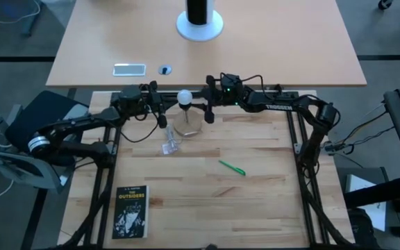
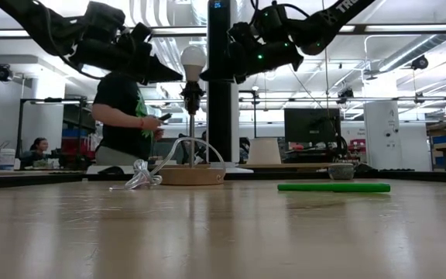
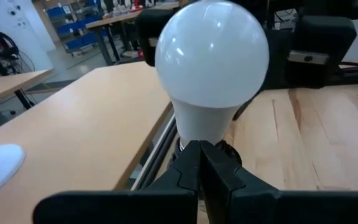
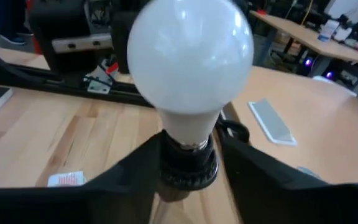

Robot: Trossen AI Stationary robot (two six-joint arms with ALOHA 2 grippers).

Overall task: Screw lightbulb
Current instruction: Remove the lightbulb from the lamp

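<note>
At the near edge of the slatted wooden table (image 1: 255, 201) lay a black paperback book (image 1: 130, 212), its cover lettering too small to read fully. Farther in, a slim green pen (image 1: 232, 167) rested on the boards, and to its left the lamp's bundled clear cord caught the light.

Beyond them stood a round, pale wooden lamp base (image 2: 190, 176) with a thin upright stem ending in a dark ribbed socket (image 4: 187, 163). The lightbulb (image 2: 193, 59), a smooth frosted white globe tapering to a neck, sat upright in that socket; part of its threaded base still showed above the collar.

The left gripper (image 3: 199, 163) came in from the left side of the stand, its two dark fingers pressed together just below the bulb at the socket; whether they pinched the stem could not be made out. The right gripper (image 4: 188, 165) reached in from the opposite side with its fingers parted on either side of the socket collar, not clamped on the bulb.

Past the slatted boards lay a smooth light tabletop (image 1: 290, 42) carrying a flat silvery rectangular object (image 1: 129, 69), a small dark round item (image 1: 164, 69) and a white circular stand foot (image 1: 200, 28) with a black column cut off by the frame. In the room behind, a person in a dark shirt (image 2: 122, 108) stood partly hidden by the left arm.
</note>
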